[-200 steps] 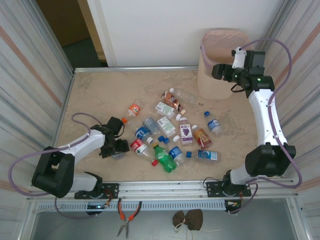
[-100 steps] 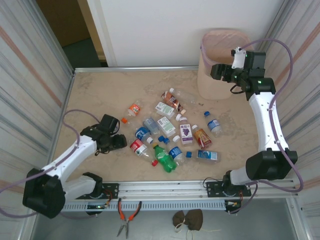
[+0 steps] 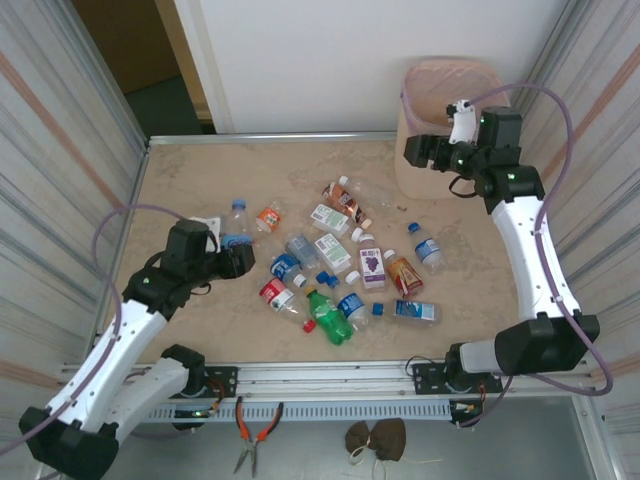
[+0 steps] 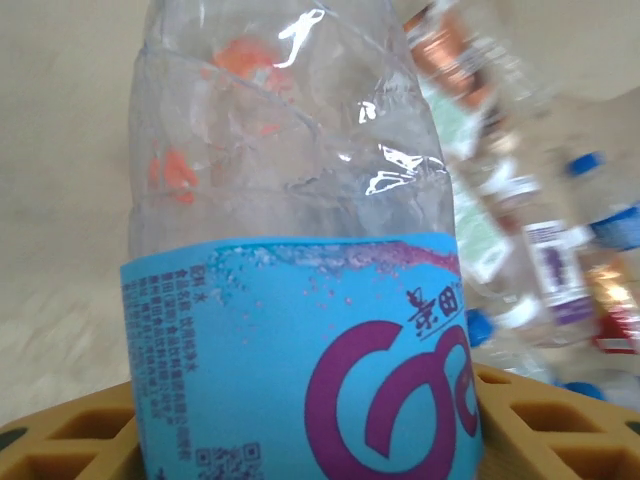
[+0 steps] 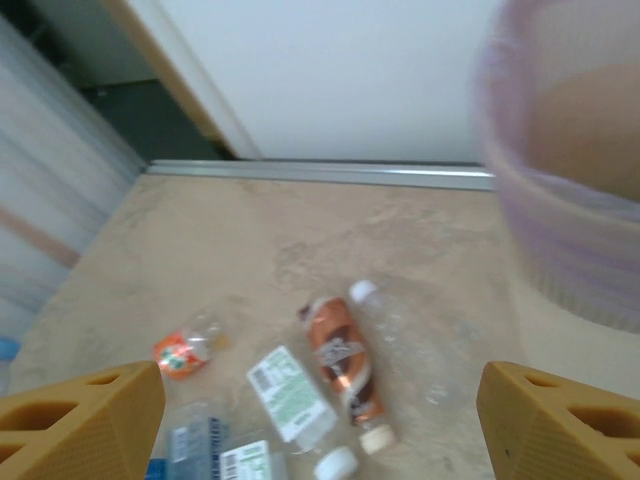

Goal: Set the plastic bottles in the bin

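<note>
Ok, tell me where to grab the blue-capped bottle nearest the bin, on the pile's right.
Take the blue-capped bottle across its labelled middle, straight down from above. It lies on its side, cap toward the far edge, so jaws set crosswise would close on the round body; the table either side looks free.

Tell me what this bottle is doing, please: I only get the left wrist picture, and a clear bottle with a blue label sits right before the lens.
Observer: From above, the left gripper is clamped on that blue-label bottle, just left of the other bottles.
Operator: Where should it go?
Observer: Likely the bin, at the far right.
Operator: And the other arm?
Observer: The right gripper hangs open by the bin, holding nothing.
</note>
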